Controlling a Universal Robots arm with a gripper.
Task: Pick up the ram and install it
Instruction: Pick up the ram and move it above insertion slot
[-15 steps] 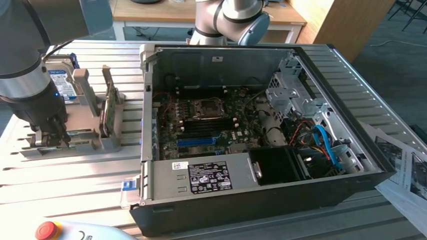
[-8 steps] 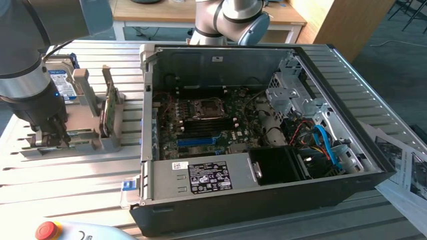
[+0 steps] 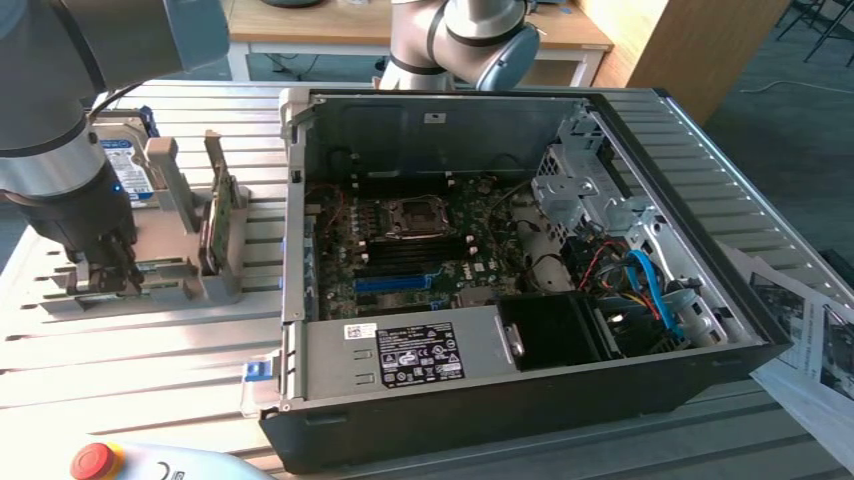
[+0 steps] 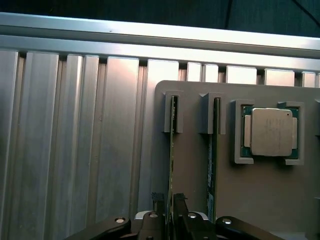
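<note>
The ram (image 4: 172,150) is a thin green stick seen edge-on, standing in a slot of the grey holder (image 4: 195,190). My gripper (image 4: 170,202) straddles its near end, one fingertip (image 4: 158,196) on each side, so it is part shut around the stick but not yet gripping it. The stick still sits in its slot. A second ram stick (image 4: 215,150) stands parallel beside it. In the exterior view my gripper (image 3: 107,275) is down low at the holder (image 3: 174,265) on the exterior view's left, beside the open computer case (image 3: 534,420).
A square silver processor (image 4: 270,131) lies in a pocket of the holder. A hard drive (image 3: 118,160) stands at the holder's back. The case shows its motherboard (image 3: 400,240) with blue slots (image 3: 394,283). A red stop button (image 3: 96,460) and papers (image 3: 801,340) lie nearby.
</note>
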